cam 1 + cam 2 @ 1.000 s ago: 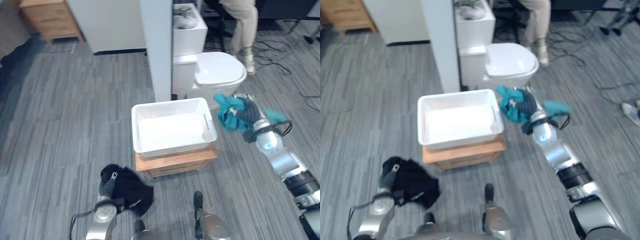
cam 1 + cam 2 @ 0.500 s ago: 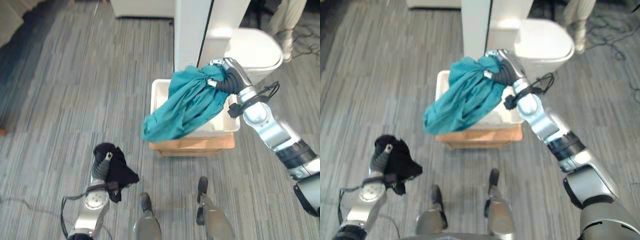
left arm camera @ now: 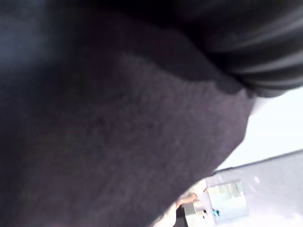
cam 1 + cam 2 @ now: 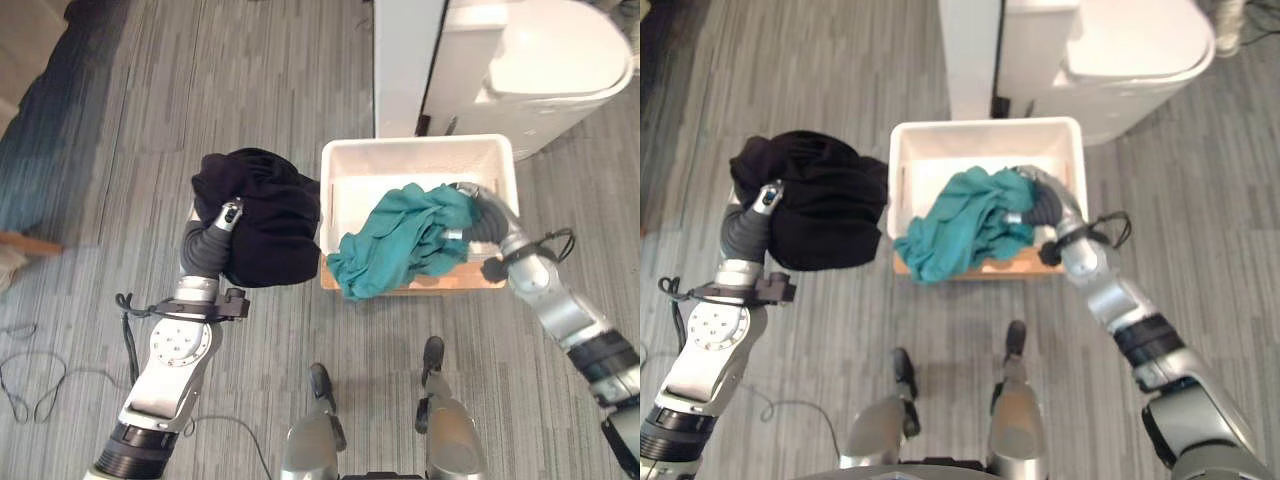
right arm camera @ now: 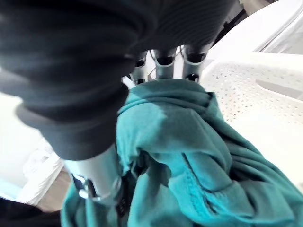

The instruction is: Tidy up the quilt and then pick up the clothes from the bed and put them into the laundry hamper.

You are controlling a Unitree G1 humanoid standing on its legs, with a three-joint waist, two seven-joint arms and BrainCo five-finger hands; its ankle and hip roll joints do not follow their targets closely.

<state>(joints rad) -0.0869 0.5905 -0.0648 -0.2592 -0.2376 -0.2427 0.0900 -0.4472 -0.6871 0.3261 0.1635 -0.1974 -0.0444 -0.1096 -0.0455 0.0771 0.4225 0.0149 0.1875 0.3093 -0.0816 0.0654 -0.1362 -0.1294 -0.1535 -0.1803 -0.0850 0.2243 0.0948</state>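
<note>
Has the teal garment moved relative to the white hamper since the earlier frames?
Yes. The teal garment went from beside the white hamper to above it, then down into it, spilling over its near rim.

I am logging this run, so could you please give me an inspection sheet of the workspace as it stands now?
Surface: grey striped floor; no table seen.
Job's things: teal garment lies in the white basket and droops over its near rim; black garment is held up beside the basket's left side. The basket sits on a wooden stand.
Clutter: nothing seen.
Robot hands: right robot hand is over the basket, fingers on the teal garment; left robot hand is raised with the black garment draped around it, fingers hidden.
Cables: loose black cables on the floor at the lower left.
Surroundings: white toilet and a white partition behind the basket.
</note>
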